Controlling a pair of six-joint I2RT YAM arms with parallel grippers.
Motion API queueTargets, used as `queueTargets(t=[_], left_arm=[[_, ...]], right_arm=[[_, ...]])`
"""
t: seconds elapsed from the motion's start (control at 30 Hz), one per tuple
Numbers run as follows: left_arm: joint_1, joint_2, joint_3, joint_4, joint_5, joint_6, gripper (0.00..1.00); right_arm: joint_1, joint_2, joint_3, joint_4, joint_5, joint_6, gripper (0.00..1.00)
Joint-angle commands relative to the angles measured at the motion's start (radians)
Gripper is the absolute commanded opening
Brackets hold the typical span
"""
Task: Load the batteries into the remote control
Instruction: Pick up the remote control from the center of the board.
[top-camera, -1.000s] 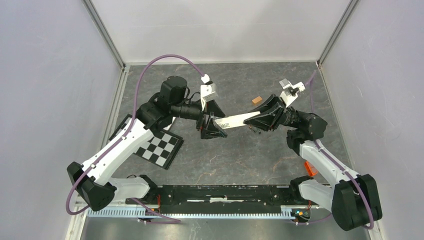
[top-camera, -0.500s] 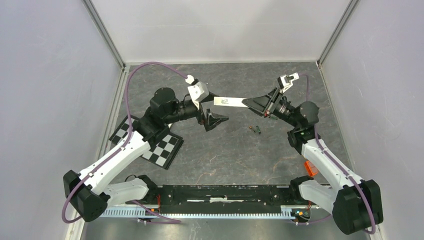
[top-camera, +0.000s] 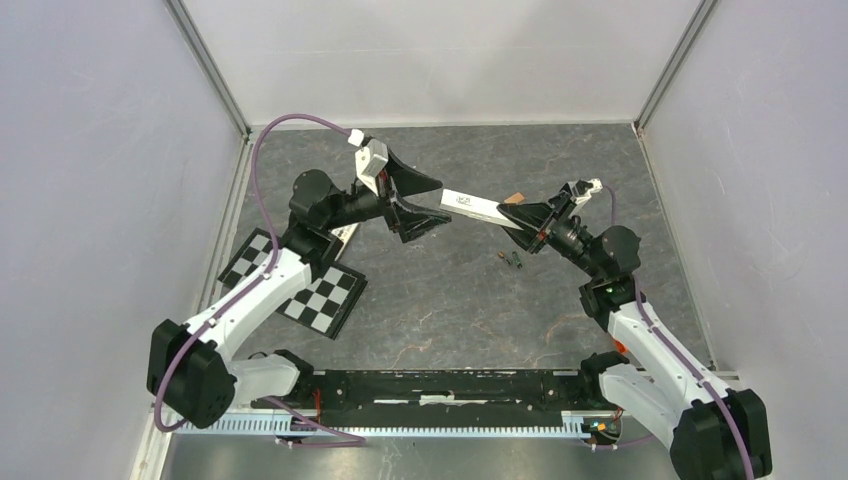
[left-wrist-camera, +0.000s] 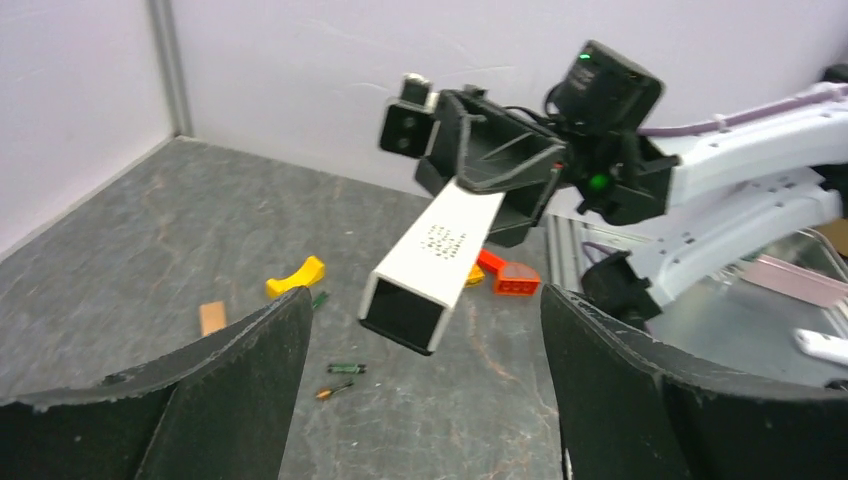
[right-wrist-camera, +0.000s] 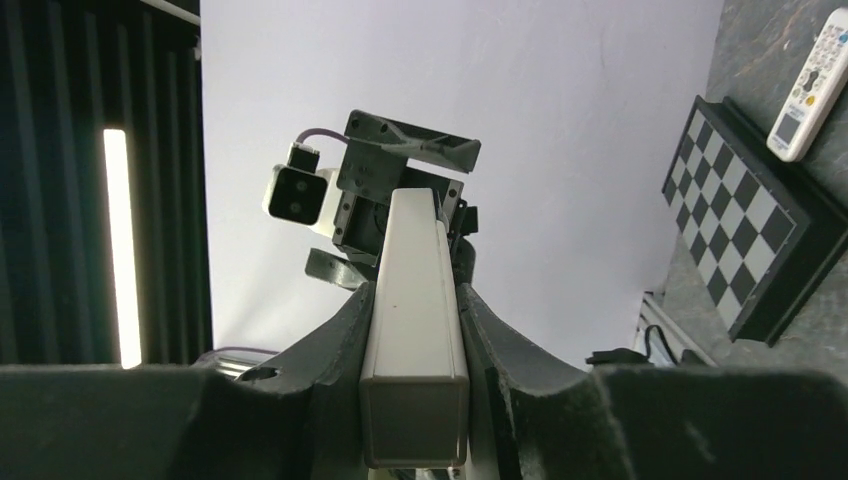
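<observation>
Grey marbled worktop (top-camera: 450, 310) under pale walls. Nearest the arm bases, a checkerboard (top-camera: 320, 295) flat on the left side. Just past it, close to its far corner, the remote control (right-wrist-camera: 808, 88) — face up, buttons showing, untouched. Probably light and stiff, a hard plastic slab; best taken across its long edges near the middle, clear of the buttons, and likely to need turning over first. Toward the right, loose on the worktop, the batteries (top-camera: 512, 259), well apart from the remote. Judged tiny, hard, smooth and round — apt to roll or squirt out of a pinch; best nipped across the barrel at mid-length, gently. Higher and farther back, the right claw (top-camera: 520, 218) clenched on one end of a long white bar (top-camera: 478, 207), holding it clear of the surface and aimed across at the other claw. Facing it, the left claw (top-camera: 438, 200) spread wide, gripping nothing, just by the bar's free end and not closed on it. Beyond, a small brown block (top-camera: 516, 198) on the worktop, just beside the bar.
</observation>
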Motion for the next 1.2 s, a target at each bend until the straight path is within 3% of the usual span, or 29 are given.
queueTargets(t=[0.0, 0.2, 0.43, 0.7, 1.17], left_arm=[[-0.001, 0.027, 0.005, 0.236, 0.163, -0.132, 0.87], [-0.004, 0.097, 0.029, 0.359, 0.247, -0.235, 0.66], [-0.015, 0.138, 0.058, 0.346, 0.275, -0.209, 0.7], [-0.029, 0.156, 0.083, 0.303, 0.289, -0.165, 0.47], [-0.072, 0.184, 0.087, 0.318, 0.284, -0.147, 0.46]], right_arm=[[-0.001, -0.023, 0.008, 0.01, 0.024, 0.089, 0.0], [0.005, -0.029, -0.002, 0.038, 0.01, 0.123, 0.0], [0.007, -0.048, -0.008, 0.054, 0.005, 0.135, 0.0], [0.009, -0.048, -0.006, 0.056, -0.001, 0.133, 0.0], [0.013, -0.042, 0.001, 0.066, -0.002, 0.141, 0.0]])
